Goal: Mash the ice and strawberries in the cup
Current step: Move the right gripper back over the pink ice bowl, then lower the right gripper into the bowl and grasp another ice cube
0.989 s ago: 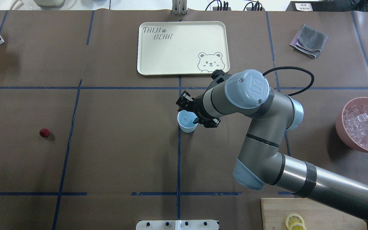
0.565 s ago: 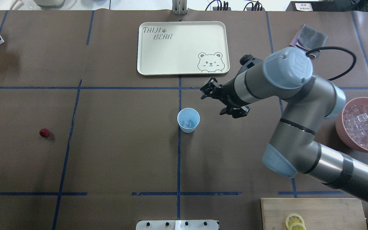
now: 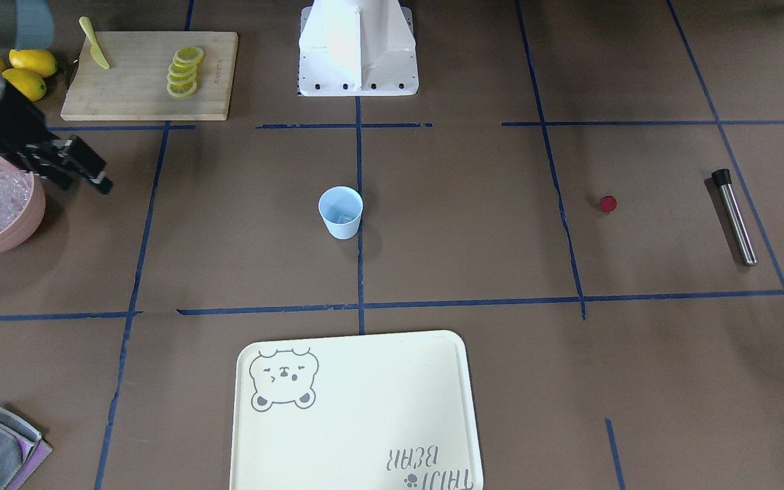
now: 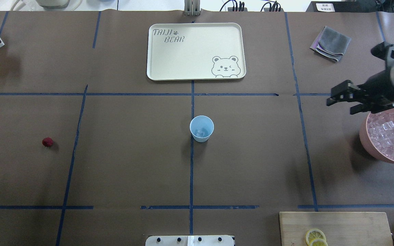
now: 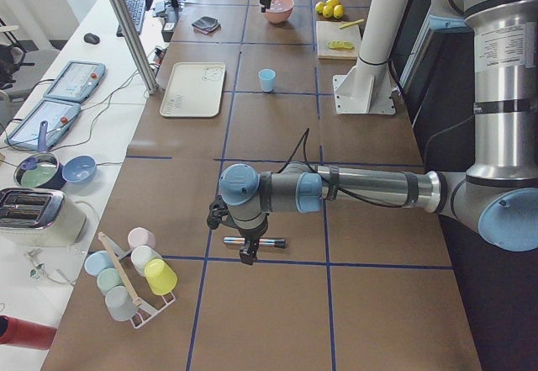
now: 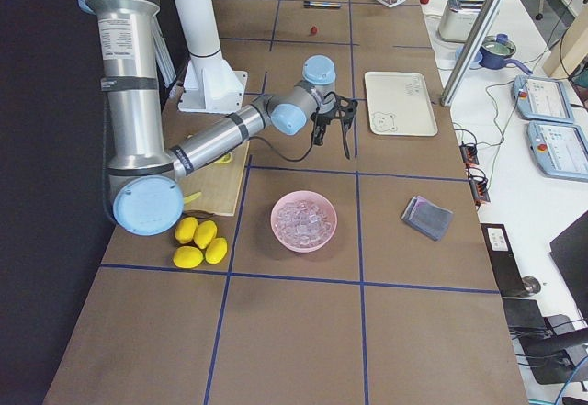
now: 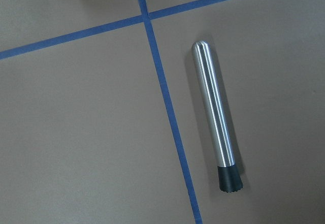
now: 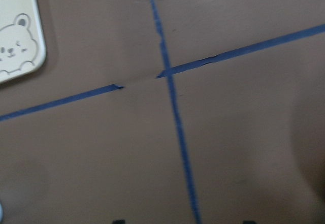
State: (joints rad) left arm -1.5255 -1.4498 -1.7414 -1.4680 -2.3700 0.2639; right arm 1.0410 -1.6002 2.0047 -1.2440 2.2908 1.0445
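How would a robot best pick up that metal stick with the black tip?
Probably grip the steel muddler around mid-shaft, coming straight down, jaws spanning its narrow width. It lies flat on the table, so only top and sides are reachable.

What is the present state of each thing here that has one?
cup, upright, holding an ice cube.
strawberry, lying loose, outside the cup.
pink bowl, filled with ice.
muddler, lying flat, not gripped.
right pincer, open, empty.
left pincer, open, empty.
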